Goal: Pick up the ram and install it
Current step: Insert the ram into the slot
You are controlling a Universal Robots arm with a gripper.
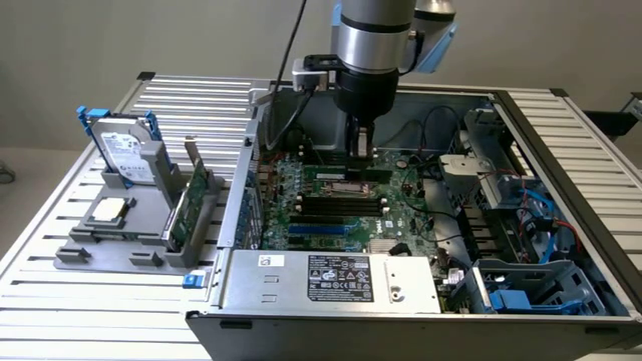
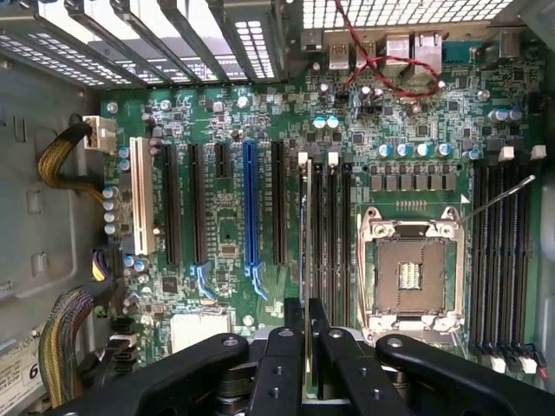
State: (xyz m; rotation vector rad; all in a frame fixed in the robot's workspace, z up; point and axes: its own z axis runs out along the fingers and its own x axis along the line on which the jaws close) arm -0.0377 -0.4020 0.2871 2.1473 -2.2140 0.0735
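Observation:
My gripper (image 1: 361,153) reaches down into the open computer case (image 1: 561,143), just above the motherboard (image 1: 401,197). In the wrist view my gripper (image 2: 308,319) is shut on the ram (image 2: 308,234), a thin green stick seen edge-on. The ram stands upright over the black memory slots (image 2: 334,243) beside the empty CPU socket (image 2: 409,273), lined up along the slot nearest the blue slot (image 2: 251,204). Whether its lower edge touches the slot I cannot tell. In the exterior view the ram (image 1: 362,147) is a long green stick reaching out to both sides of the fingers.
A grey holder (image 1: 110,252) at the exterior view's left carries a hard drive (image 1: 122,154), a green expansion card (image 1: 192,197) and a chip. The power supply (image 1: 331,278) fills the case front. Drive cages and blue cables (image 1: 531,218) sit at the right. Red wires (image 2: 381,65) hang near the rear ports.

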